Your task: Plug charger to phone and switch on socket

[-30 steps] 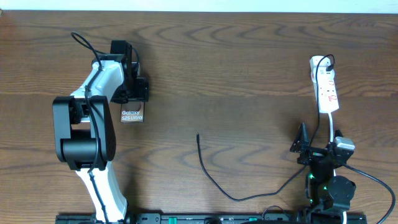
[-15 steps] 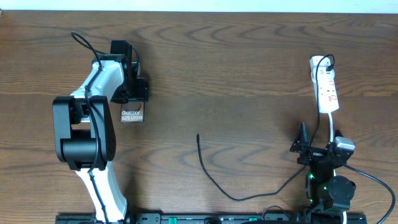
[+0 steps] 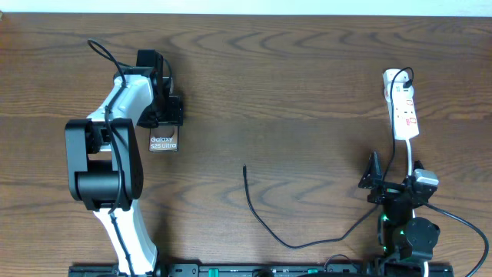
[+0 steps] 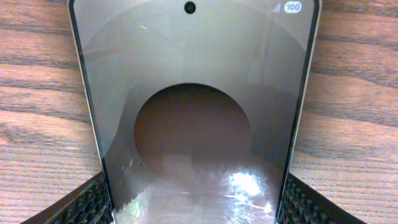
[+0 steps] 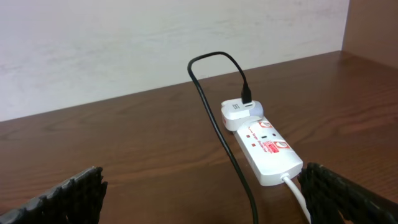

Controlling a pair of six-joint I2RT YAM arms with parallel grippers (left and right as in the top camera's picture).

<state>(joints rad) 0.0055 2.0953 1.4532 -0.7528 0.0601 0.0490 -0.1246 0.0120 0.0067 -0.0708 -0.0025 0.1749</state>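
Note:
The phone (image 3: 163, 141) lies flat on the table at the left, its "Galaxy S25 Ultra" text showing. In the left wrist view the phone (image 4: 193, 93) fills the frame, with a dark round shape on its screen. My left gripper (image 3: 164, 114) (image 4: 193, 208) is shut on the phone, one pad against each long edge. The socket (image 3: 403, 106) (image 5: 266, 149) lies at the far right with a white adapter (image 5: 240, 112) in its far end. The charger (image 3: 261, 223) (image 5: 214, 118) runs from it; its free tip (image 3: 244, 168) lies mid-table. My right gripper (image 3: 375, 181) (image 5: 205, 196) is open and empty, near the socket's near end.
The socket's white cord (image 3: 413, 158) runs toward the right arm's base (image 3: 407, 231). The left arm (image 3: 108, 161) covers the table's left side. A pale wall (image 5: 155, 37) stands behind the table's far edge.

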